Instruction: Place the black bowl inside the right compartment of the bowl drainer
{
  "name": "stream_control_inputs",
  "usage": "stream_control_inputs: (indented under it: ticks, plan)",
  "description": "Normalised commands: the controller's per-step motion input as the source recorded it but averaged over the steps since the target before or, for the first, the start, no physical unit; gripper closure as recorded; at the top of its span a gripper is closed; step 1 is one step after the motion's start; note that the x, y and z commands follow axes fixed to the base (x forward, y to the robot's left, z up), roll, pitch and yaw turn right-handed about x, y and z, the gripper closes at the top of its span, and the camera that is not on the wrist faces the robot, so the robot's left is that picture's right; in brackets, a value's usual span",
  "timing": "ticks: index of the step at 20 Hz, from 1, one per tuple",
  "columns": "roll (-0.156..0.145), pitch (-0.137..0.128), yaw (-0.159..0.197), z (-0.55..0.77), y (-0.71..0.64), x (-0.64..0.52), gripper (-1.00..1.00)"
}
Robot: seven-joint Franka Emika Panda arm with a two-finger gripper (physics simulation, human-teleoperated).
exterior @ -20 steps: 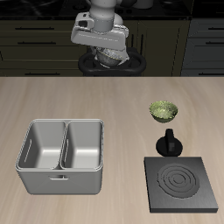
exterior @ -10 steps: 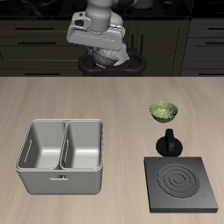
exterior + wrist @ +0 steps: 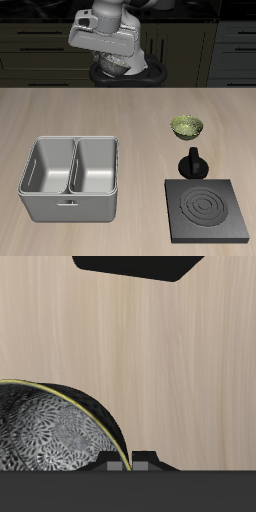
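My gripper (image 3: 117, 66) hangs high over the back of the table, shut on the black bowl (image 3: 45, 436). In the wrist view the bowl sits close against the fingertips (image 3: 120, 466), and its grey-white speckled inside and thin pale rim show. In the exterior view the bowl shows below the hand. The bowl drainer (image 3: 70, 206), a grey metal tub with two basins, stands near the table's front edge, well below and forward of the gripper. Its right compartment (image 3: 48, 168) holds nothing.
A yellow-green bowl (image 3: 186, 126) sits on the table beside the drainer's far side. In front of it stand a small black knobbed object (image 3: 191, 162) and a flat black stove plate (image 3: 210, 210). A black shape (image 3: 135, 266) shows at the wrist view's edge.
The arm has swung sideways and risen a little with the bowl, toward the drainer's side of the table. Nothing on the table has moved.
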Motion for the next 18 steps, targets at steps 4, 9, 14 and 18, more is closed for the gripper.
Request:
stream_control_inputs:
  ticks: [4, 9, 14, 18]
  plan:
    - [0.007, 0.022, 0.006, 0.12, -0.1, 0.36, 1.0]
    - [0.04, 0.057, -0.01, 0.04, -0.09, 0.55, 1.0]
    - [0.014, 0.021, -0.001, 0.08, -0.1, 0.39, 1.0]
    - [0.029, 0.003, 0.006, 0.09, -0.03, 0.3, 1.0]
